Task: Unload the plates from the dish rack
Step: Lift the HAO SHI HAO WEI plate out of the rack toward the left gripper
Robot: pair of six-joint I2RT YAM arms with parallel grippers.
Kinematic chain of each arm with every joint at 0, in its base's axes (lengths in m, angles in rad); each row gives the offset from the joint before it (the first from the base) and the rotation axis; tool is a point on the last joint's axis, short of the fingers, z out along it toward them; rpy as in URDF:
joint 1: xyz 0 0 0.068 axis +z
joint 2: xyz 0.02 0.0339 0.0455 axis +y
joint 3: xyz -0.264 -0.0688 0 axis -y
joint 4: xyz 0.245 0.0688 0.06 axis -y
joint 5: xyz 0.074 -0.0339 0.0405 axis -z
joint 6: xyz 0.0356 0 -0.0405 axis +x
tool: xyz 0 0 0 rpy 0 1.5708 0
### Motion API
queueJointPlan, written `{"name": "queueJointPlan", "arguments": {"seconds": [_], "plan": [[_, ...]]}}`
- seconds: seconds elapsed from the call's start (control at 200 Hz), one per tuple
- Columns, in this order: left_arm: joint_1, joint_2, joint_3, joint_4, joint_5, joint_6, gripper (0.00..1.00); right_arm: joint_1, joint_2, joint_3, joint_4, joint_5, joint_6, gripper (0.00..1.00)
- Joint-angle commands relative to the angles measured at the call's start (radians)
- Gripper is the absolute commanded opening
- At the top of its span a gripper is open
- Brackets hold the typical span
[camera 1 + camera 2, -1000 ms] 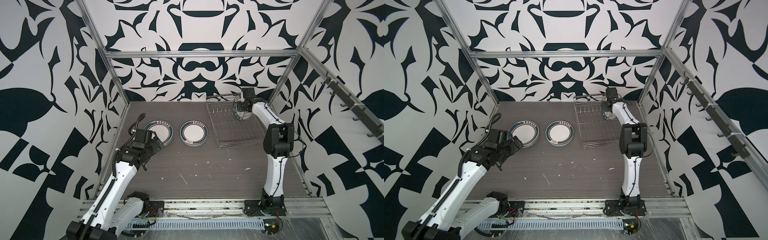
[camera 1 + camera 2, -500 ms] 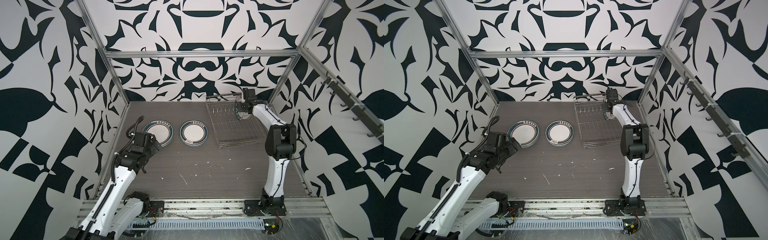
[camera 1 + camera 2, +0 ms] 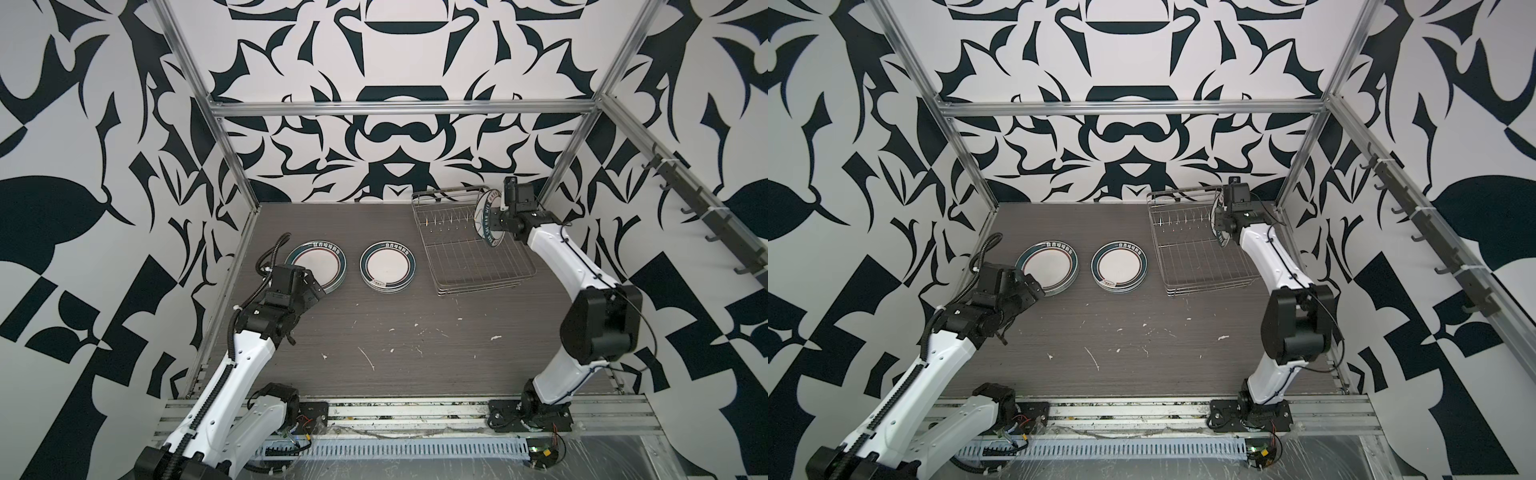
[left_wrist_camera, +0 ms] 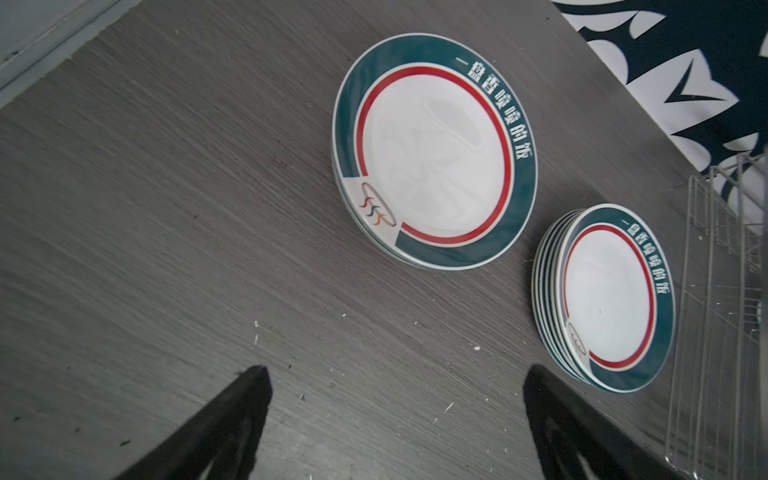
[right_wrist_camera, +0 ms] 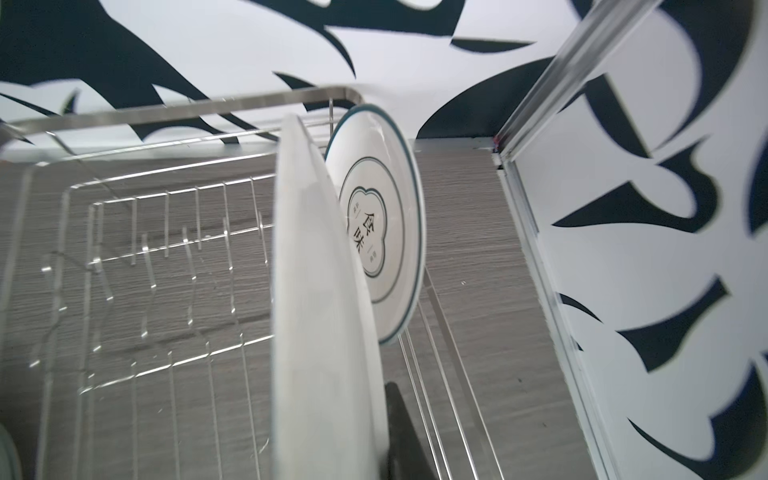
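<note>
**Plate gripped on edge at the rack's far right corner**

Room is tightest around the right hand (image 3: 494, 221). It works at the far right corner of the dish rack (image 3: 469, 259), close to the back wall (image 3: 395, 145) and the aluminium corner post (image 3: 567, 166). Its jaws are closed on the rim of a plate (image 3: 483, 214); the right wrist view shows one dark finger (image 5: 399, 432) against the plate's back.

That plate stands on edge, roughly upright. Its teal-rimmed face is turned to the left in both top views, along the rack, and its flat runs front to back. Whether its lower rim touches the wires I cannot tell. Just beyond it, by the rack's right side, a second plate (image 5: 376, 232) also stands on edge, its cloud-shaped emblem turned toward the held one. Left of the held plate lies open wire floor with rows of upright prongs (image 3: 442, 216).

The left hand (image 4: 395, 374) hangs over the worktop (image 3: 395, 332) with its fingers spread wide and nothing between them. It is at the near left edge of the larger stack (image 3: 322, 264). The smaller stack (image 3: 387, 268) lies flat just right of that one, with a strip of worktop between them. It is near the rack's left side without touching it. In front of the stacks and rack the worktop is open between the two arms, flecked with white specks (image 3: 368, 357).
</note>
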Motion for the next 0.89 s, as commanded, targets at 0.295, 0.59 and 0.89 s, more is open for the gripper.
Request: {"name": "queueJointPlan", "arguments": {"seconds": [0.295, 0.59, 0.89], "plan": [[0.003, 0.117, 0.087, 0.112, 0.133, 0.048, 0.99, 0.125, -0.546, -0.501, 0.471, 0.015, 0.127, 0.0], [0.003, 0.216, 0.089, 0.3, 0.35, 0.034, 0.99, 0.148, -0.638, -0.829, 0.829, -0.167, 0.696, 0.0], [0.003, 0.254, 0.063, 0.43, 0.481, 0.029, 0.99, 0.253, -0.441, -0.703, 0.716, -0.444, 1.076, 0.0]]}}
